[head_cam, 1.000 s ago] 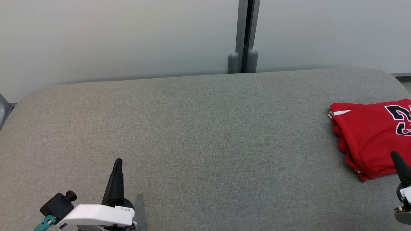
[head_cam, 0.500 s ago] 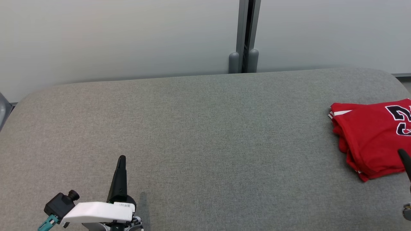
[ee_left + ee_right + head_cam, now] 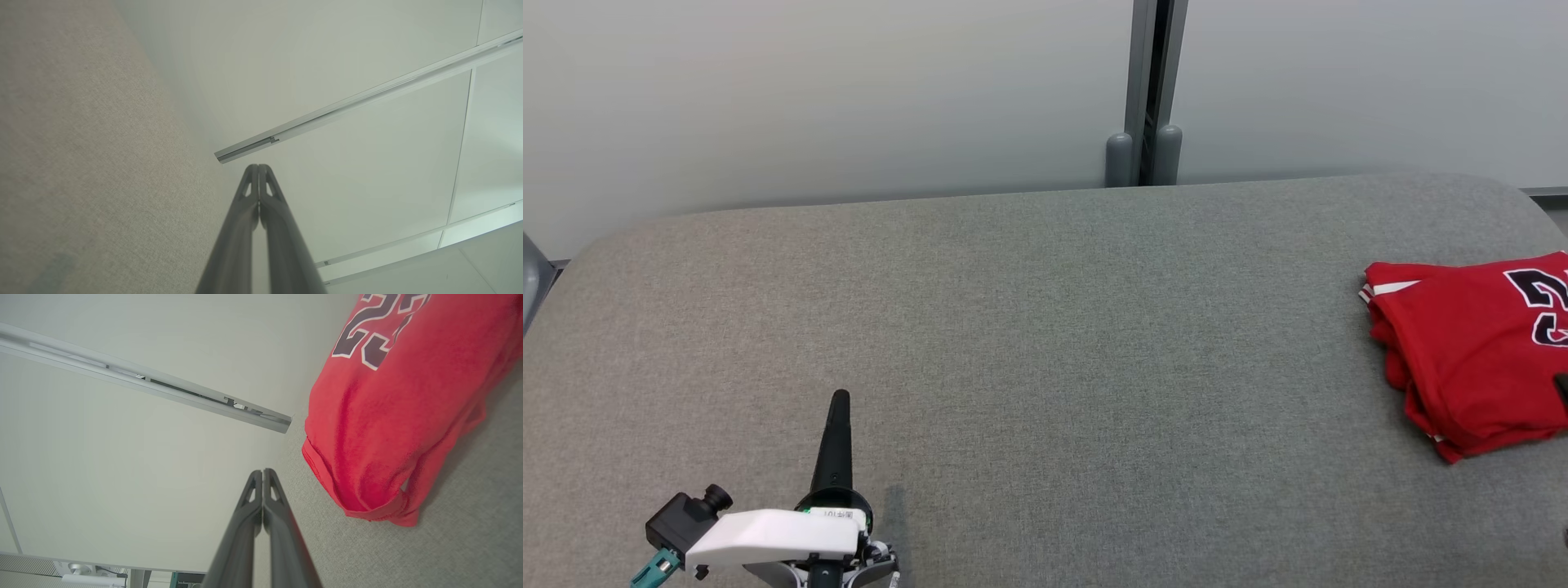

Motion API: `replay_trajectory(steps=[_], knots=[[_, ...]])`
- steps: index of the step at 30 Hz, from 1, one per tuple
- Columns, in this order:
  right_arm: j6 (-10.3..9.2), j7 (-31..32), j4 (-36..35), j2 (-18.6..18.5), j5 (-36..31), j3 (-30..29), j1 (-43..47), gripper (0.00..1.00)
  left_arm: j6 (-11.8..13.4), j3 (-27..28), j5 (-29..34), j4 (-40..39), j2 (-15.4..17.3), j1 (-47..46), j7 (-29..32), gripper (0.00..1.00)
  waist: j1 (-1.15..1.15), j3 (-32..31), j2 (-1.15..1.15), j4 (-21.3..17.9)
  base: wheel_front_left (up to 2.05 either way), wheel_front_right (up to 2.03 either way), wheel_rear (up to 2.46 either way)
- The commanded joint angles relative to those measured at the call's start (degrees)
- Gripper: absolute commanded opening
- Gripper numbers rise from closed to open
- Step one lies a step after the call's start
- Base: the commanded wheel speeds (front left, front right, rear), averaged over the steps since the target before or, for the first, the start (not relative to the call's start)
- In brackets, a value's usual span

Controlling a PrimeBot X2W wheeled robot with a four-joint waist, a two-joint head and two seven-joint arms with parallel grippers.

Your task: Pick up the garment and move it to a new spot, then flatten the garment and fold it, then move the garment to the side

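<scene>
Judging from the layout, the task looks close to finished: the red garment (image 3: 1470,359) lies folded in a compact stack at the far right of the head view, flat on the grey fabric tabletop (image 3: 1045,343), well off to the side and with nothing touching it. The move, flatten and fold steps look done, and the shift to the side looks done too. Probably the arms backing off is all that's left.

The left gripper (image 3: 840,398) sits at the lower left of the head view, well apart from the garment. In the left wrist view its fingers (image 3: 239,228) are pressed together and hold nothing. In the right wrist view the right gripper (image 3: 262,471) also has its fingers together and empty, with the garment (image 3: 388,416) just beside them at the right of the frame, not touching.

Hidden or unclear:
- The right edge of the head view cuts off the garment, so its far side and full outline can't be checked.
- The black number is partly cropped in both views and looks like 23.
- The lower fold layers are bunched at the near corner, so I can't tell how neat the fold is underneath.
- A dark sliver at the right edge of the head view is likely the right gripper, but it's too small to confirm.
</scene>
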Motion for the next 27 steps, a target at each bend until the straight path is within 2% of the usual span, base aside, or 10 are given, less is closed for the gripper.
replay_trajectory(steps=[1,27], knots=[[0.02,0.76,0.25,-0.8,1.7,-0.75,-1.36,0.0,-0.63,0.04,-1.3,-0.21,-0.01,-1.46,-0.2,0.0,0.0,0.0,0.0,0.01,0.0,0.0,0.0],[0.02,5.85,4.73,-1.93,14.05,-5.2,-3.8,0.0,-2.95,-0.46,-11.31,0.47,-1.86,-2.35,-0.48,0.0,0.0,0.0,0.0,0.22,0.0,0.0,0.0]])
